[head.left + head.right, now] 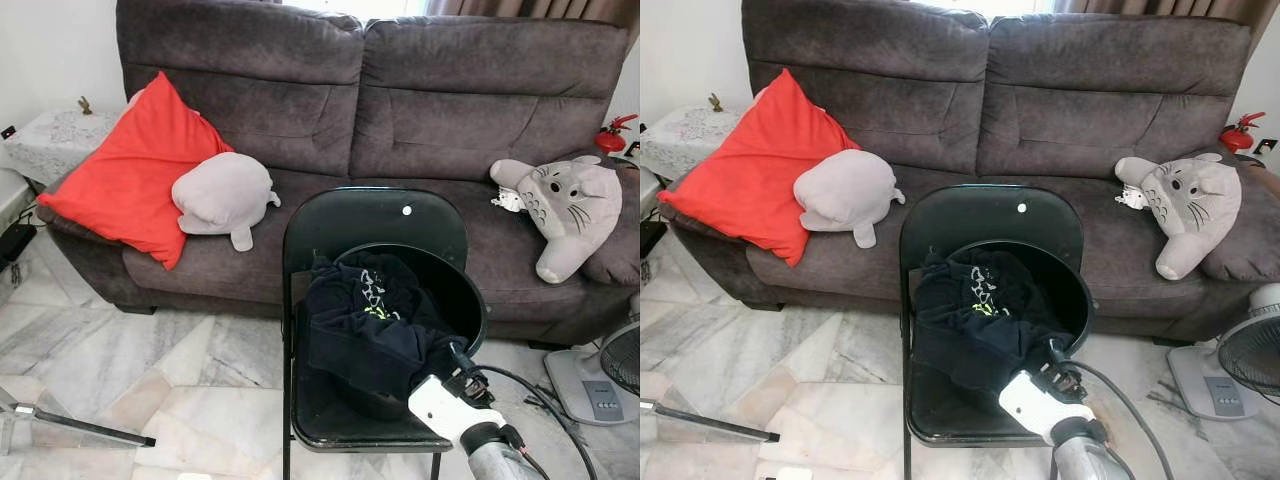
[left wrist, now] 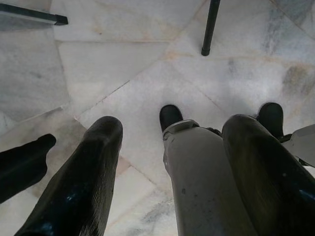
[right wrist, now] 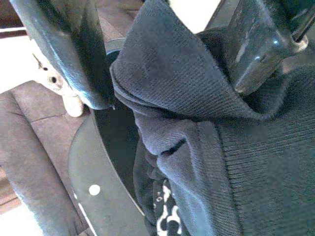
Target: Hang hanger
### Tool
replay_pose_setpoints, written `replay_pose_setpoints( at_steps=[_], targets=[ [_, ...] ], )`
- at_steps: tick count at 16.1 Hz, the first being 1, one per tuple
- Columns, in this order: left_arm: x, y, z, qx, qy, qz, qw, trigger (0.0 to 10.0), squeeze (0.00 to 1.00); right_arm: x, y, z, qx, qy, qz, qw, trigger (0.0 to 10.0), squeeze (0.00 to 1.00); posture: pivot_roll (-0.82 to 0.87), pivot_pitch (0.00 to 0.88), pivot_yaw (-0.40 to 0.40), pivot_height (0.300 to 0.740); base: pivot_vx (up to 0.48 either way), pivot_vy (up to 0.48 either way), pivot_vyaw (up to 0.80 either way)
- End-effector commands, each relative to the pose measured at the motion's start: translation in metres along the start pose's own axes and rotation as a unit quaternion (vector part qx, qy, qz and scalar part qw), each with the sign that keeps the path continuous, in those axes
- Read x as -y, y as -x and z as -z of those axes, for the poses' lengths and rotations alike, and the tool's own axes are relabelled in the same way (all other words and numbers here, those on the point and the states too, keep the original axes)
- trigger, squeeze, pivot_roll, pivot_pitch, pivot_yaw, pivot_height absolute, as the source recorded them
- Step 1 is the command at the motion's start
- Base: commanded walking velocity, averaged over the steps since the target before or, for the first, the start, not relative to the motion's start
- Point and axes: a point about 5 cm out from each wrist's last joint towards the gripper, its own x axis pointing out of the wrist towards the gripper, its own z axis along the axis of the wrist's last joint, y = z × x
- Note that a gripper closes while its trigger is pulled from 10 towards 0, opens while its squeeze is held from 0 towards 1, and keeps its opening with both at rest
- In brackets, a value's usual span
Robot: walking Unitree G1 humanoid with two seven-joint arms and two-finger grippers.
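A black folding metal chair (image 1: pixel 375 225) stands on a pale marble tile floor (image 1: pixel 130 370) in front of a dark grey fabric sofa (image 1: pixel 400 90). On the chair's seat sits a round black plastic basket (image 1: pixel 462 290), and a dark navy knitted garment with a small white and yellow print (image 1: pixel 372 320) is heaped in it, spilling over the near rim. The right gripper (image 3: pixel 167 64) reaches in from the near side of the chair, its white wrist housing (image 1: pixel 442 408) and black cable just above the seat's front corner. In the right wrist view its two black fingers (image 3: pixel 74 54) stand apart on either side of a raised fold of the knitted cloth, the fabric loose between them, so the gripper is not grasping the garment. No clothes hanger can be made out; whether one lies under the cloth cannot be told. The left gripper (image 2: pixel 172 162) hangs low over the floor, its two black fingers (image 2: pixel 83 182) spread wide and holding nothing, with the robot's own grey leg and dark feet seen between them. On the sofa, a red square cushion (image 1: pixel 135 170) leans at the robot's left end, a grey seal-shaped plush toy (image 1: pixel 222 195) rests against it, and a grey and white round-eared plush toy (image 1: pixel 565 210) sits at the right end. A white standing fan (image 1: pixel 605 375) stands on the floor at the far right.
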Motion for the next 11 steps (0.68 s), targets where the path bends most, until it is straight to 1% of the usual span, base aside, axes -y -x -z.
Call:
replay_pose_setpoints(
  at_steps=[1,2,3,4,5,6,7,9,11],
  targets=[
    [-0.001,0.001,0.005,-0.011,-0.004,0.0,1.0,10.0,0.0,0.011,-0.002,0.004,-0.008,0.013,0.037,0.999,10.0,0.0,-0.12,0.075,-0.018,0.74,0.0,0.0,0.0],
    [-0.001,0.001,0.005,-0.011,-0.004,0.0,1.0,10.0,0.0,0.024,-0.001,0.002,-0.006,0.02,0.092,0.996,10.0,0.0,-0.11,0.074,-0.018,0.74,0.0,0.0,0.0],
    [-0.001,0.001,0.005,-0.011,-0.004,0.0,1.0,10.0,0.0,0.032,0.001,0.002,-0.006,0.015,0.123,0.992,10.0,0.0,-0.12,0.075,-0.018,0.74,0.0,0.0,0.0],
    [-0.001,0.001,0.005,-0.011,-0.004,0.0,1.0,10.0,0.0,0.036,0.003,0.003,-0.014,0.002,0.138,0.99,10.0,0.0,-0.12,0.075,-0.018,0.74,0.0,0.0,0.0],
    [-0.001,0.001,0.005,-0.011,-0.005,0.0,1.0,10.0,0.0,0.031,0.006,0.007,-0.026,-0.008,0.126,0.992,10.0,0.0,-0.12,0.076,-0.016,0.74,0.0,0.0,0.0],
    [-0.001,0.001,0.005,-0.011,-0.006,0.001,1.0,10.0,0.0,0.022,0.008,0.01,-0.032,-0.013,0.103,0.994,10.0,0.0,-0.12,0.075,-0.016,0.74,0.0,0.0,0.0],
    [-0.001,0.001,0.005,-0.011,-0.006,0.001,1.0,10.0,0.0,0.01,0.009,0.013,-0.047,-0.027,0.07,0.996,10.0,0.0,-0.12,0.076,-0.015,0.74,0.0,0.0,0.0],
    [-0.001,0.001,0.005,-0.011,-0.006,0.001,1.0,10.0,0.0,0.002,0.007,0.014,-0.062,-0.047,0.047,0.996,10.0,0.0,-0.12,0.074,-0.014,0.74,0.0,0.0,0.0],
    [-0.002,0.001,0.005,-0.01,-0.006,-0.001,1.0,10.0,0.0,-0.003,0.0,0.01,-0.059,-0.053,0.016,0.997,10.0,0.0,-0.12,0.072,-0.014,0.74,0.0,0.0,0.0]
  ],
)
